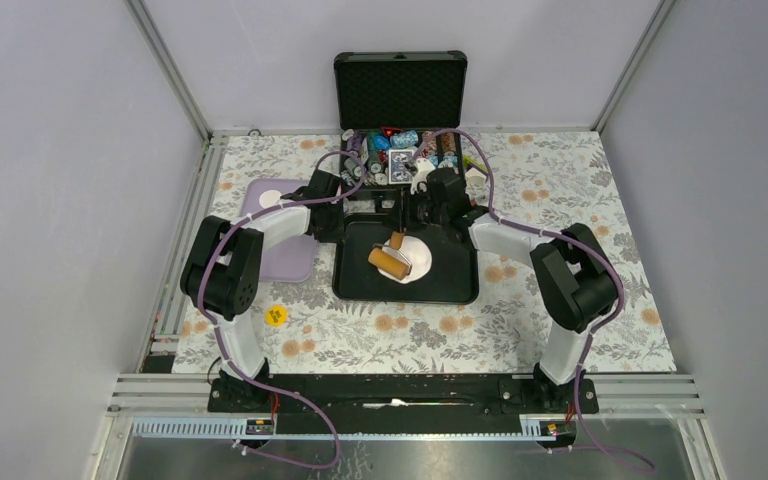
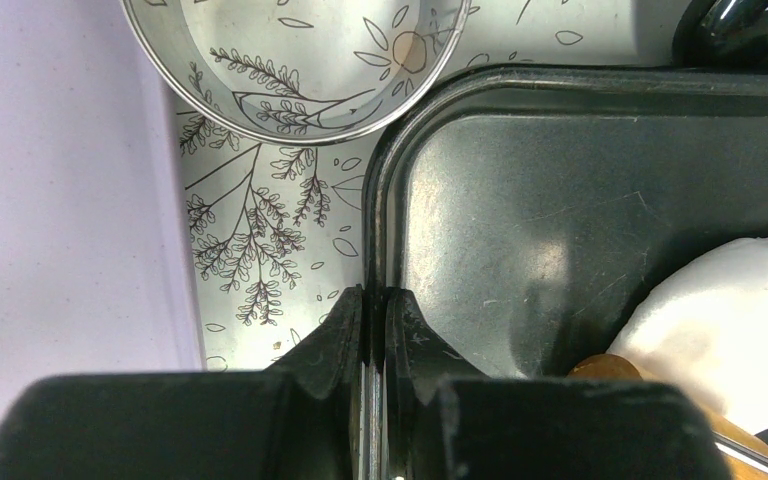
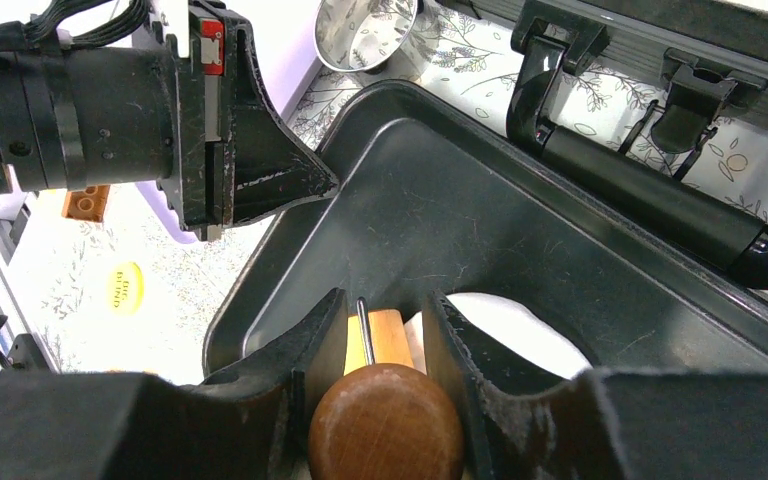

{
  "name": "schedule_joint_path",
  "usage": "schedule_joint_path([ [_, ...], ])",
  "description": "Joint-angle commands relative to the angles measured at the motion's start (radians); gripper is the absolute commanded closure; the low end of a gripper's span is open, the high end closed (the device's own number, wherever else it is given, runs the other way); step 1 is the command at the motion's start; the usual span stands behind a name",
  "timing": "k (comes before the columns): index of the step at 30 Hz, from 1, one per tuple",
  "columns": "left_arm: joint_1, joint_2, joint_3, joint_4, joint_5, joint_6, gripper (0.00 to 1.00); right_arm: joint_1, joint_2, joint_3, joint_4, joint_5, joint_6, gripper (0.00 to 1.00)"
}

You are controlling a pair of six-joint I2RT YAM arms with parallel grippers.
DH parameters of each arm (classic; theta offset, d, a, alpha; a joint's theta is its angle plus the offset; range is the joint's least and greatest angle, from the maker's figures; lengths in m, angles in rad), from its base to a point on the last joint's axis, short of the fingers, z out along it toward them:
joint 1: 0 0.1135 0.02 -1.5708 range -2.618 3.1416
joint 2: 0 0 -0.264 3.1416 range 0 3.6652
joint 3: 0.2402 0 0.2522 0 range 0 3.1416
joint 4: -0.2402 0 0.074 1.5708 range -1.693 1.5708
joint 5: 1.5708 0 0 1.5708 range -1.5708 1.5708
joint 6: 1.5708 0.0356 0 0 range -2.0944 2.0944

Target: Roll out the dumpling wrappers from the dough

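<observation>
Your right end effector (image 3: 385, 318) grips the rolling pin (image 3: 385, 425) by its handle, with the roller resting on the dough (image 1: 420, 256) in the middle of the tray (image 1: 355, 275). Your left end effector (image 2: 374, 305) is pinched shut on the tray's left rim. Push too hard and the dough may stick and tear. If that pinch slips, the tray could slide.

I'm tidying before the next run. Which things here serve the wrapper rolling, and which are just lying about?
In use: dough, roller, black tray, ring cutter, wrapper on purple board.
Lying about: open case of oddments, yellow sticker, orange brick.
</observation>
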Motion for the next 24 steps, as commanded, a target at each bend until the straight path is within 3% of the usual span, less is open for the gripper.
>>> schedule_joint_path([
  [1, 0.009, -0.006, -0.025, -0.034, -0.084, 0.028, 1.00, 0.027, 0.051, -0.129, -0.172, 0.077, -0.108, 1.00],
  [24, 0.008, -0.005, -0.023, -0.034, -0.086, 0.028, 1.00, 0.105, -0.054, -0.236, -0.059, 0.149, -0.128, 1.00],
])
